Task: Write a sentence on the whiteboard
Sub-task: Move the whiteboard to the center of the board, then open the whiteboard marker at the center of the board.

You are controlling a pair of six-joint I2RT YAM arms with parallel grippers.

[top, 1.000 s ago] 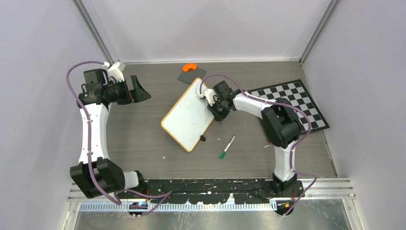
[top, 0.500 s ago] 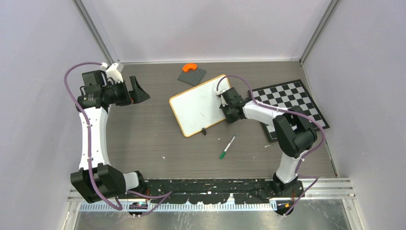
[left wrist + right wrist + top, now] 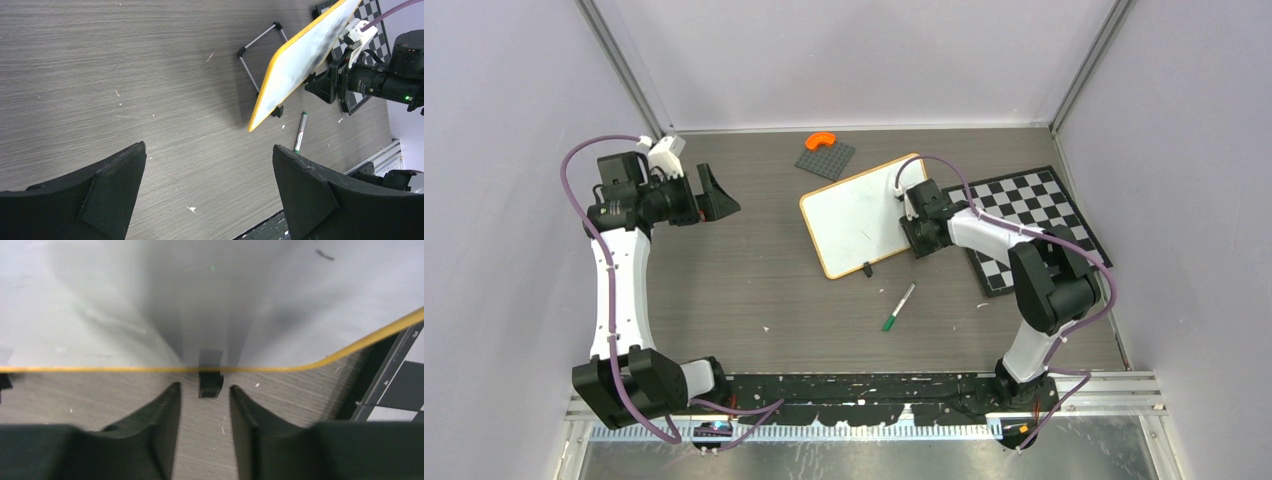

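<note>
Leaning on grey wood table (image 3: pixel 744 280) amid pale walls (image 3: pixel 844 60), whiteboard (image 3: pixel 859 215); left end effector (image 3: pixel 208 146) spread, right end effector (image 3: pixel 204 387) parted

I'm getting soft, even light from above in the top view, the arms throwing only faint shadows on the table (image 3: pixel 724 290) and everything reading sharp. The left wrist picture is coming through crisp and well lit. On the right wrist, the whiteboard (image 3: pixel 100 300) is showing a grey shadowed band mid-frame, and the right fingers (image 3: pixel 150 440) are blurring close to the lens.
</note>
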